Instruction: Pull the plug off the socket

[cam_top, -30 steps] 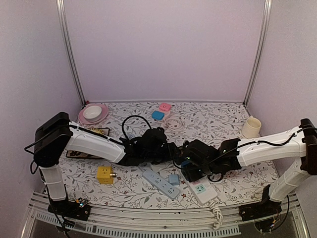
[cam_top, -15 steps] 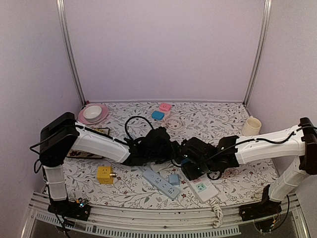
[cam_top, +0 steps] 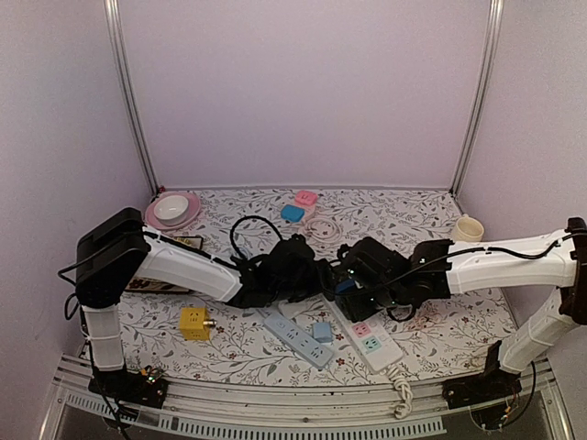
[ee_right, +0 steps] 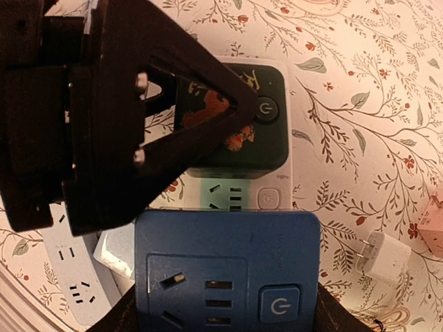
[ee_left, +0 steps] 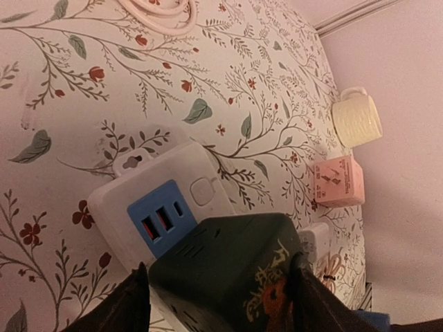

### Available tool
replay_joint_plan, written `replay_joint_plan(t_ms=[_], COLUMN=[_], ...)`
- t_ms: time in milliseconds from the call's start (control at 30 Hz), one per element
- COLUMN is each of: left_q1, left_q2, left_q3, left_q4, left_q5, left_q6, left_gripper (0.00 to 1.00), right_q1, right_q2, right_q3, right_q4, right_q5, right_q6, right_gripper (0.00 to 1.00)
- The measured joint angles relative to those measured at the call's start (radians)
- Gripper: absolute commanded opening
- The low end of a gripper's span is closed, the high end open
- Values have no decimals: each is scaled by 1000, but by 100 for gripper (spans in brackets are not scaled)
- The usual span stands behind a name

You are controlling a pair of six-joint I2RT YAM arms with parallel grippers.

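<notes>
— What do the left jaws hold?

— We see them pressed onto the sides of the green adapter [ee_left: 228,266]. It sits over the end of the white power strip [cam_top: 370,337], just past its blue USB panel [ee_left: 160,220].

— And the right jaws?

— They pinch the blue adapter [ee_right: 225,273], whose socket face is turned up to the wrist camera. It is just beside the green one, and one green socket [ee_right: 225,197] of the strip shows between them. Its pins are clear of the strip.

— What do we find around them on the table [cam_top: 413,220]?

— A white plug [ee_right: 377,257] lies just beside the blue adapter, with a pink cube [ee_left: 339,181] near it. A grey power strip [cam_top: 295,337] lies to the left, and a small blue-grey plug [cam_top: 322,331] lies between the two strips. Farther out we see a yellow cube [cam_top: 193,323] at the left and a mug [cam_top: 466,231] at the right. A coiled white cable [cam_top: 321,229] lies toward the back, and a pink plate [cam_top: 151,218] sits in the far left corner.
</notes>
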Motion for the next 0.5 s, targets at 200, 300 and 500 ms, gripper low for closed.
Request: replay_joint_plan(t_ms=[200, 300, 500], left_q1=[-1, -1, -9], left_q2=[0, -2, -7], left_q3=[-12, -18, -19], left_q4=[20, 30, 30], left_q5=[-1, -1, -8], left_q6=[0, 5, 29], left_gripper=[70, 69, 69], right_q1=[-31, -80, -285], right_q2=[-119, -179, -264], right_q3=[-26, -61, -213], right_q4=[35, 68, 153], right_q5=[9, 4, -95], right_q6=[1, 7, 17], right_gripper=[30, 30, 32])
